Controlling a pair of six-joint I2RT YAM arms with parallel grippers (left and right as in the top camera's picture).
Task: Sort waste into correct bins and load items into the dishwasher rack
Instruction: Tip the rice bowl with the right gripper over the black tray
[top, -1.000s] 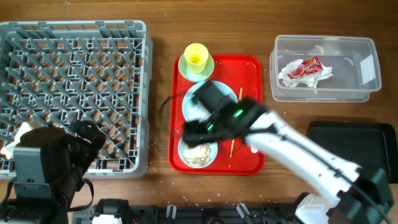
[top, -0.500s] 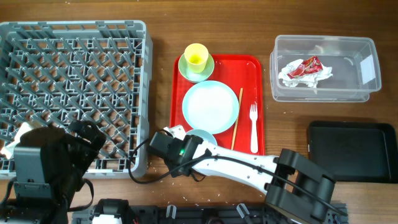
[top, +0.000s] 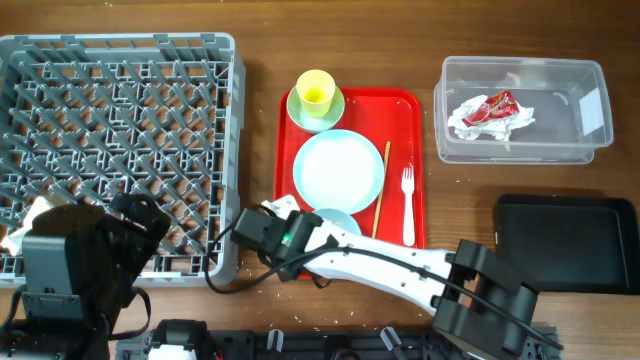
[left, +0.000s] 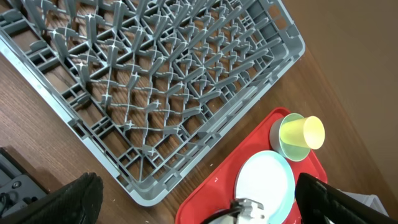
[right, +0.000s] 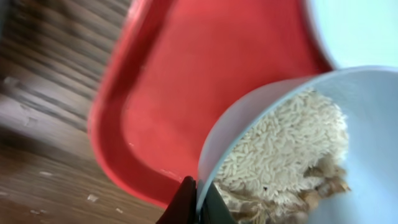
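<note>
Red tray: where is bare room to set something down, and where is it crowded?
Bare: far right corner of the red tray, bordered by cup, plate and fork; the black tray too. Crowded: the near edge, where the right gripper pinches the bowl.

The tool (right: 198, 200) grips the rim of the blue bowl (right: 368, 142), rice scraps (right: 280, 149) inside.

Light blue bowl (top: 338, 217): mostly covered by the right arm (top: 380, 262) overhead.
Right pincer (right: 200, 199): cut by the lower edge; apparently clamped on the bowl rim.
Dishwasher rack (left: 261, 93): cropped at the left wrist view's top.
</note>
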